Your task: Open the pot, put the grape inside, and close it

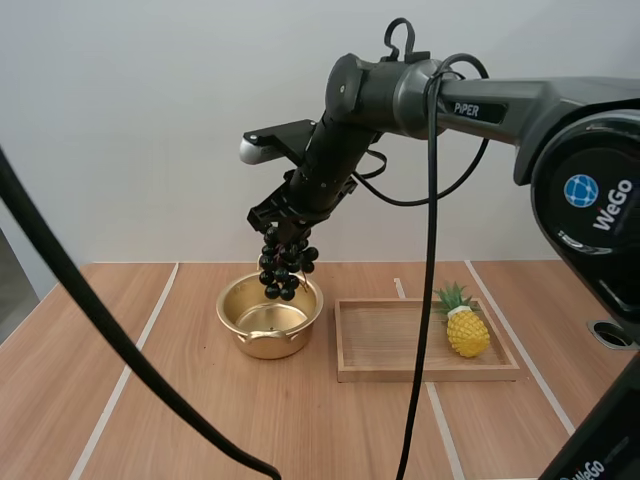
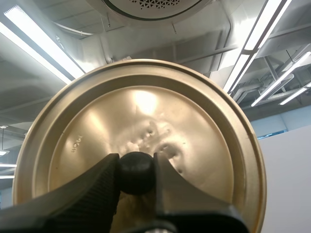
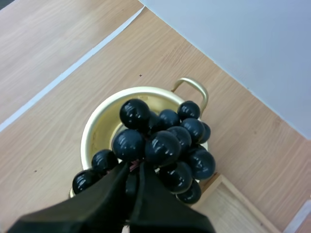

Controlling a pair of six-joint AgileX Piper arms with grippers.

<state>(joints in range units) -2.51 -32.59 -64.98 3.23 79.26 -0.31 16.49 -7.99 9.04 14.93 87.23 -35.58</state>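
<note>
Your right gripper [image 1: 287, 222] pinches the glossy black grape bunch [image 1: 286, 266] over the round brass pot [image 1: 268, 340], nine o'clock of the wooden tray [image 1: 345, 352]; your left gripper [image 2: 137, 162] clamps the black knob [image 2: 137, 171] of the brass lid [image 2: 146, 109], leaving the mouth free

**Table surface and its direct load**

Wooden table [image 1: 190, 400] with a pale grain, crossed by thin white lines [image 1: 128, 372] that run away from the robot's base. Two things stand directly on it: an uncovered gold pot [image 1: 268, 345], and a shallow wooden tray [image 1: 390, 345] just to the pot's right, with a narrow gap between them.
</note>
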